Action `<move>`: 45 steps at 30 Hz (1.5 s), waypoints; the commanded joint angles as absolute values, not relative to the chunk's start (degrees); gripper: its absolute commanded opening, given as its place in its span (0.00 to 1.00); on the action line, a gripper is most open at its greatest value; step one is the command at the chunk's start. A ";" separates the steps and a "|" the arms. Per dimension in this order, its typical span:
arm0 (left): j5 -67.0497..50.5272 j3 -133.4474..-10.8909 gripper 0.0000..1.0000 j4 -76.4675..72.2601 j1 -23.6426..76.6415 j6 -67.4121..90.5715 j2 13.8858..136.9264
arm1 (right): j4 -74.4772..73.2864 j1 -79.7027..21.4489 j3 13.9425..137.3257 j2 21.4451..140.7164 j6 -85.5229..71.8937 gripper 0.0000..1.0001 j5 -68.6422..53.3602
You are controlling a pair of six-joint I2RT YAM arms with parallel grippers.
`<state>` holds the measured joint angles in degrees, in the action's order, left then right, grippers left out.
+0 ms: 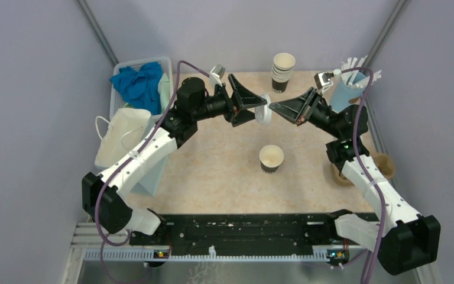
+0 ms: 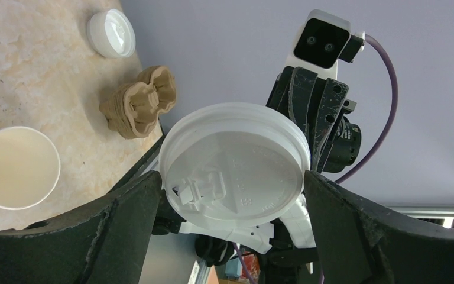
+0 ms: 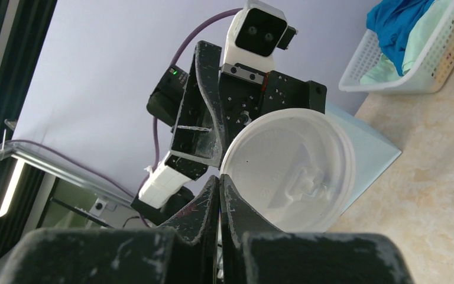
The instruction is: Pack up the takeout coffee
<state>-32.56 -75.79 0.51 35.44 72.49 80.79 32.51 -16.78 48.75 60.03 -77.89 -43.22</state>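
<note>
Top external view: right gripper (image 1: 273,107) is pinched shut on the rim of the white sip lid (image 1: 264,113), which hangs edge-up in the air over the far middle of the table (image 1: 213,171). Left gripper (image 1: 259,111) is spread wide, one finger on either side of that lid. Dark brown paper cup (image 1: 271,158) stands upright and lidless mid-table, apart from the lid.
</note>
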 commanded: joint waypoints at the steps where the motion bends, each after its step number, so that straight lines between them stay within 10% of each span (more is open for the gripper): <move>1: -32.96 -78.52 0.95 -0.86 35.90 71.92 81.11 | 33.84 -17.62 50.93 59.74 -76.10 0.00 -43.50; 14: -31.72 -78.81 0.77 1.59 36.25 70.22 81.38 | 26.41 -17.61 51.64 57.79 -72.20 0.01 -42.68; 18: -30.83 -79.41 0.76 2.74 36.47 68.79 81.64 | 17.85 -17.28 53.93 56.55 -67.52 0.21 -42.07; 25: -20.80 -87.75 0.76 20.91 40.08 53.07 84.75 | -44.42 -12.60 73.23 53.65 -29.41 0.58 -12.99; 31: -8.33 -99.07 0.74 38.30 48.94 38.88 94.69 | -60.19 -12.57 76.36 48.18 -18.73 0.62 6.69; 45: 4.37 -112.49 0.74 50.00 55.77 26.51 111.84 | -64.84 -12.56 77.92 33.98 -17.88 0.75 7.36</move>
<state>0.62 -108.86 48.23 55.79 29.91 112.16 -62.85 -12.84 76.79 34.35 -19.05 5.58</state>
